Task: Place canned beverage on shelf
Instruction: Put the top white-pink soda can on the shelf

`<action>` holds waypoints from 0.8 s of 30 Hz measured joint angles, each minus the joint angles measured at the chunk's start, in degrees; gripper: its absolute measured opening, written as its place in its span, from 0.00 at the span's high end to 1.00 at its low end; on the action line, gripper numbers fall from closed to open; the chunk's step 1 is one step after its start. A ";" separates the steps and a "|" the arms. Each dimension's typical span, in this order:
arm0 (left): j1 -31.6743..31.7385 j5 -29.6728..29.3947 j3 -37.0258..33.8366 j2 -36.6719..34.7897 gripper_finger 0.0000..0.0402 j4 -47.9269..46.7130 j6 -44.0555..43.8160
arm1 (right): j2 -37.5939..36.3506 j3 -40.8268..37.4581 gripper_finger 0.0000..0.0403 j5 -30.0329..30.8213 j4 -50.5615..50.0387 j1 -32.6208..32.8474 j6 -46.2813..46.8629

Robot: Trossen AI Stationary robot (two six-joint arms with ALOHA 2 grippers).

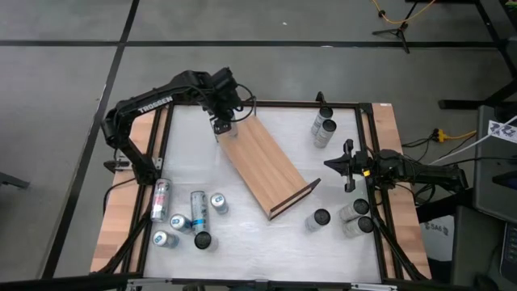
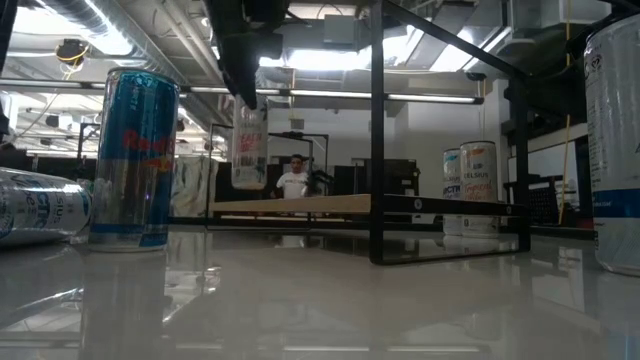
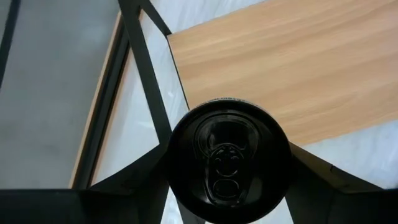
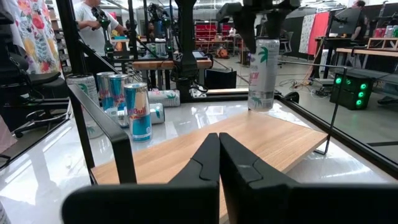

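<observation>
1. Left gripper point(image 1: 222, 123) at about eleven o'clock on the table, jaws clamped on an upright can point(image 4: 263, 73).
2. Can hangs over the far end of the shelf point(image 1: 262, 166); seemingly just clear of the board, though contact is hard to judge.
3. Shelf lies diagonally across the table point(image 1: 242, 242), from eleven toward five o'clock.
4. Right gripper point(image 1: 333, 164) waits at three o'clock, jaws together, empty.
5. Other cans point(image 1: 190, 217) grouped near seven o'clock.

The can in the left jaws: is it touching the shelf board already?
Apart. In the low view the can hangs upright in the left gripper, with a clear gap above the shelf board.
</observation>
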 joint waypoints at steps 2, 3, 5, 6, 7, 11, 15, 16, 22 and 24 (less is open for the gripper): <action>-0.01 1.24 -0.02 0.46 0.41 0.01 0.98 | 0.00 0.00 1.00 -0.01 -0.02 0.01 0.00; -0.02 1.62 -0.02 0.65 0.41 0.02 1.15 | 0.00 0.00 1.00 -0.01 -0.02 -0.01 0.00; -0.04 1.64 -0.02 1.21 0.41 0.11 1.20 | 0.00 0.00 1.00 -0.01 -0.03 0.00 0.00; -0.06 1.68 -0.02 1.55 0.41 0.33 1.22 | -0.01 0.00 1.00 -0.01 -0.05 0.00 0.00; -0.04 1.84 -0.02 1.72 0.41 0.43 1.22 | 0.00 0.00 1.00 -0.01 -0.07 -0.01 0.00; 0.17 1.47 -0.02 2.12 0.41 -0.04 1.63 | 0.00 0.00 1.00 -0.01 -0.07 0.01 0.00; 0.36 1.45 -0.93 2.22 0.41 0.37 2.48 | 0.00 0.00 1.00 -0.01 -0.09 0.00 0.00; 0.36 1.47 -1.34 2.22 0.41 0.41 2.46 | -0.01 0.00 1.00 -0.01 -0.10 0.00 0.00; 0.34 1.23 -4.40 1.78 0.38 1.48 2.66 | -0.02 0.00 1.00 -0.01 -0.11 -0.01 0.00; 0.28 0.91 -4.46 1.78 0.36 1.52 2.66 | -0.01 0.00 1.00 -0.01 -0.11 -0.01 0.00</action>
